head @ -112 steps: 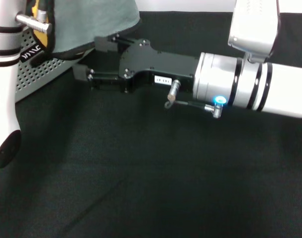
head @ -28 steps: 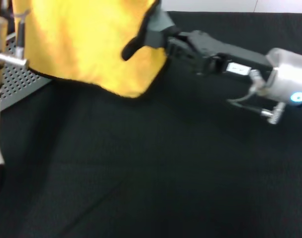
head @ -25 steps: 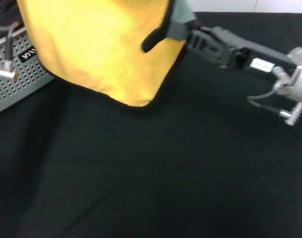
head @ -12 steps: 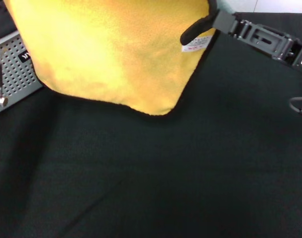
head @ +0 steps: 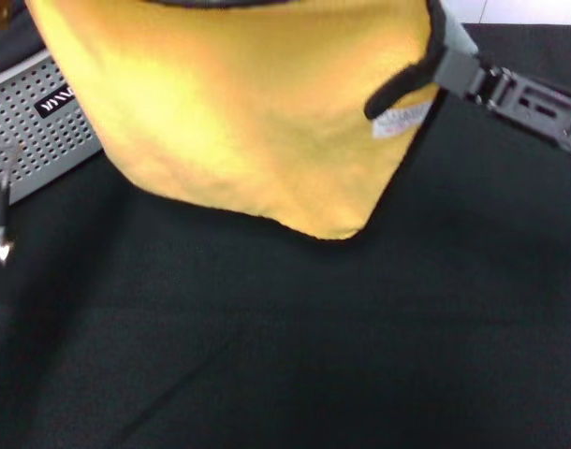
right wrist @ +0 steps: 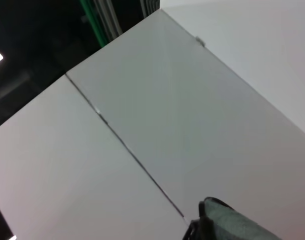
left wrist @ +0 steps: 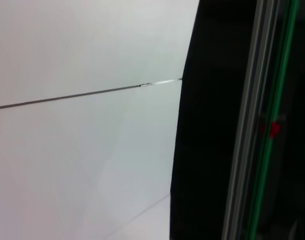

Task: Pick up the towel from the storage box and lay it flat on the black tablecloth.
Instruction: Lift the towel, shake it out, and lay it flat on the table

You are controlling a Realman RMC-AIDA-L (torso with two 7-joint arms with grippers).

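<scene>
Right hand [head: 446, 58]: you see it clamped on the towel [head: 257, 112] corner.
Towel: hangs yellow side out above the black tablecloth [head: 295, 355], before the storage box [head: 42, 122].
Change: towel has swung rightward.

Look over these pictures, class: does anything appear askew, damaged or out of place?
Nothing looks damaged or spilled. The towel hangs in the air, yellow side facing the head camera, with its lower edge slanting and its corner by the white label pinched in the right gripper. It sits above the black tablecloth, beside the storage box.
</scene>
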